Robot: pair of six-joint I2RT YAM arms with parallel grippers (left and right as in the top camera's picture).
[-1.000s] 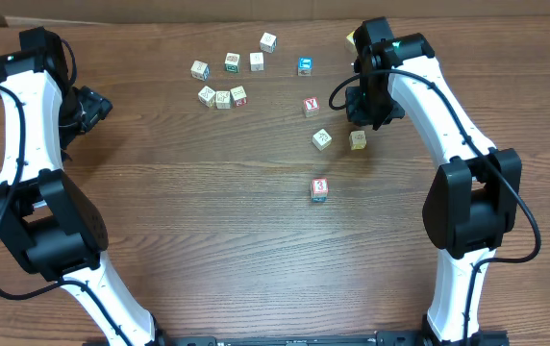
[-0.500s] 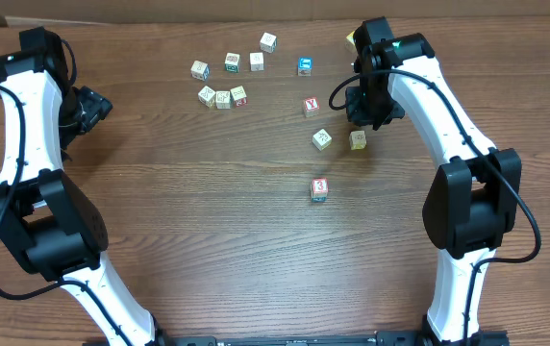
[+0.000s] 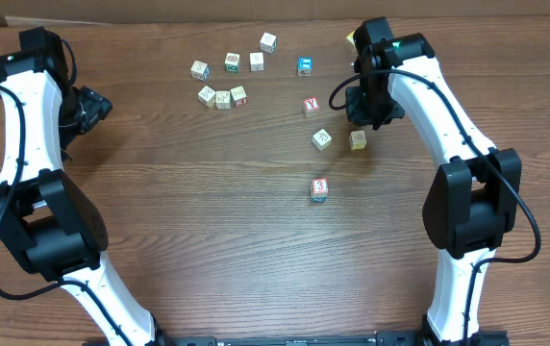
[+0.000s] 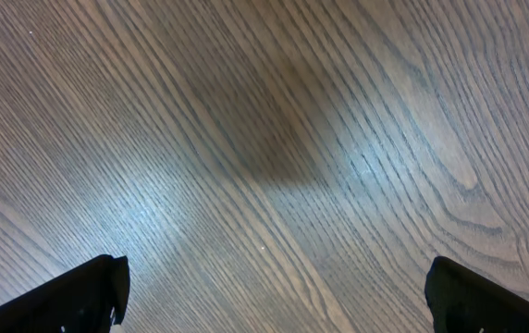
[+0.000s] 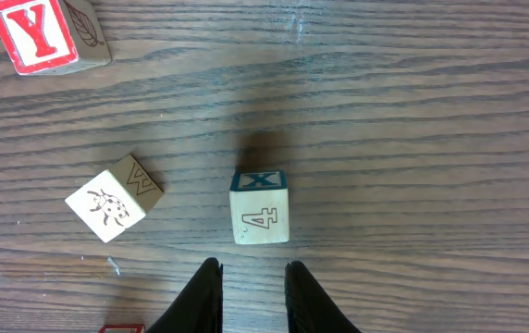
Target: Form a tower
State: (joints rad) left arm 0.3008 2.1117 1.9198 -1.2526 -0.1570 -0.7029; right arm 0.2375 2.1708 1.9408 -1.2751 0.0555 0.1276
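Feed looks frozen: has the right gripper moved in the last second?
No. In the overhead view the right gripper keeps the same place just beyond the number 4 block.

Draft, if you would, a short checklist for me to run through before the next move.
1. Right gripper empty: ok, nothing between its fingers.
2. Block marked 4 just ahead of it, apart from neighbours: ok.
3. Jaws wide enough for that block: cannot tell.
4. Ladybird block off to one side: ok.
5. Tower, if it is one at all, standing straight: cannot tell from overhead.
6. Left gripper open and empty: ok.
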